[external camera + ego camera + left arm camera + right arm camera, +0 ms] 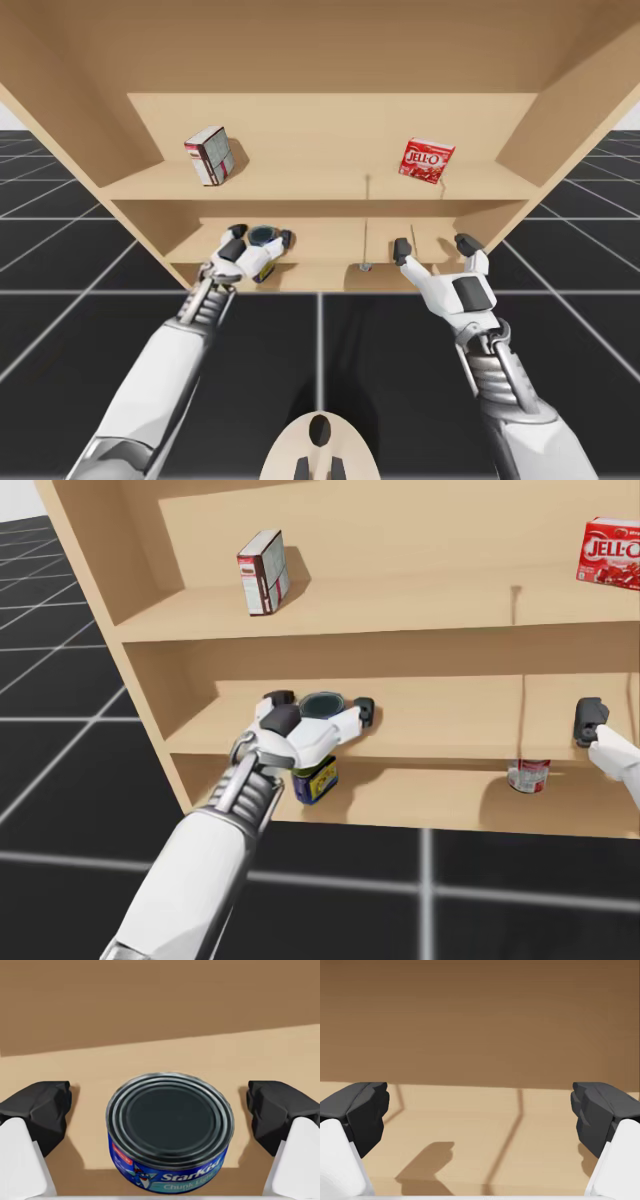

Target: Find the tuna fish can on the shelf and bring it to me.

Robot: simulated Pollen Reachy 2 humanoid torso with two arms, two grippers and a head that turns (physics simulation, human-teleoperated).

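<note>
Fingers [42,1107] of my left gripper [160,1110] stand wide apart on either side of the short round tuna fish can [170,1125] with its blue label and dark metal lid. A gap shows on each side, so nothing is clamped yet. The can stands upright between them on the middle board of the light wooden shelf [330,185], left of centre in the high view. My right gripper [433,245], right of centre there, is spread too, with bare board ahead of it. Farther back, on the upper board, a white and dark-red box [209,155] sits at upper left and a red box [427,160] at upper right. I judge the search and approach done; closing on the can, drawing it out and bringing it over remain.
</note>
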